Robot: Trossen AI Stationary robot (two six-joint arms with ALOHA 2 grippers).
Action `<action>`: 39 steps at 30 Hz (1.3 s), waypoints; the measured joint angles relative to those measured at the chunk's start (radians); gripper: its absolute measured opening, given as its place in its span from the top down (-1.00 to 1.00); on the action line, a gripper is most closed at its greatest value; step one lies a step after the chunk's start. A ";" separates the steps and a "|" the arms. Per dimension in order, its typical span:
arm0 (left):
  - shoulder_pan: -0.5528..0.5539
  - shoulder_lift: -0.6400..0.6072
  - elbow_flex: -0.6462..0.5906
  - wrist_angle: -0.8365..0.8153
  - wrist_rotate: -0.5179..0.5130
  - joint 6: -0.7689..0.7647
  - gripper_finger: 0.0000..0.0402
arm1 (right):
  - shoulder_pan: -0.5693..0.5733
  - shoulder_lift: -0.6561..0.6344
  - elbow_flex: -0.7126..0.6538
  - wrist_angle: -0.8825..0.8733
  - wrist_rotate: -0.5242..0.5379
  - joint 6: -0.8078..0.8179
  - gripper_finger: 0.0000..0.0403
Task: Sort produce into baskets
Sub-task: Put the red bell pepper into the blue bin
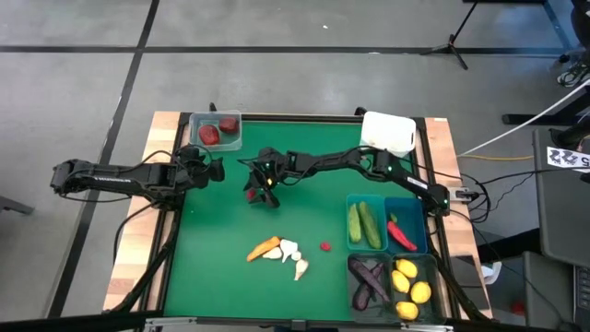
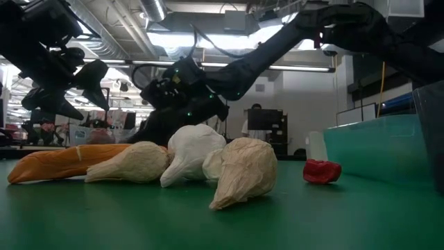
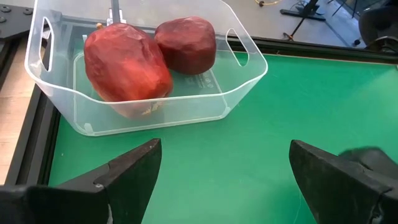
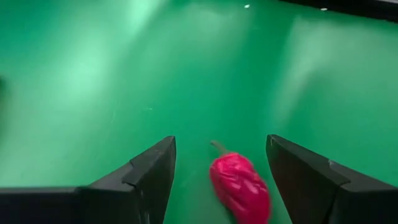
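A small red pepper [image 4: 239,186] lies on the green mat, seen as a red spot [image 1: 253,195] left of the table's middle. My right gripper [image 4: 221,162] is open and low over it. One finger stands on either side, apart from the pepper. My left gripper [image 3: 224,168] waits open at the table's left, in front of the clear basket [image 3: 245,78]. That basket holds two dark red round ones [image 3: 127,62]. An orange carrot [image 1: 263,249], white garlic bulbs [image 1: 293,258] and a small red piece [image 1: 324,246] lie loose near the front.
A white basket [image 1: 387,132] stands at the far right. At the right edge, teal baskets [image 1: 380,199] hold cucumbers [image 1: 364,224] and a red pepper [image 1: 399,232]. Dark baskets [image 1: 433,267] hold eggplants [image 1: 369,281] and lemons [image 1: 410,288]. Bare mat lies between the loose produce and the grippers.
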 joint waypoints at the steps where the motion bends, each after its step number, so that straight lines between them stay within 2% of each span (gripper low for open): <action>1: 0.000 0.000 0.000 0.000 0.000 0.000 -0.72 | -0.004 0.002 0.001 0.004 0.000 0.004 -0.23; 19: 0.000 0.000 0.000 0.000 0.000 -0.001 -0.72 | -0.022 0.044 0.003 0.009 -0.011 0.065 -0.21; 34: 0.000 0.000 0.000 0.000 0.000 -0.001 -0.72 | -0.021 0.046 0.003 -0.002 0.003 0.065 0.45; 39: 0.000 0.000 0.000 0.000 0.000 -0.001 -0.72 | -0.022 0.042 0.002 -0.008 -0.003 0.094 0.59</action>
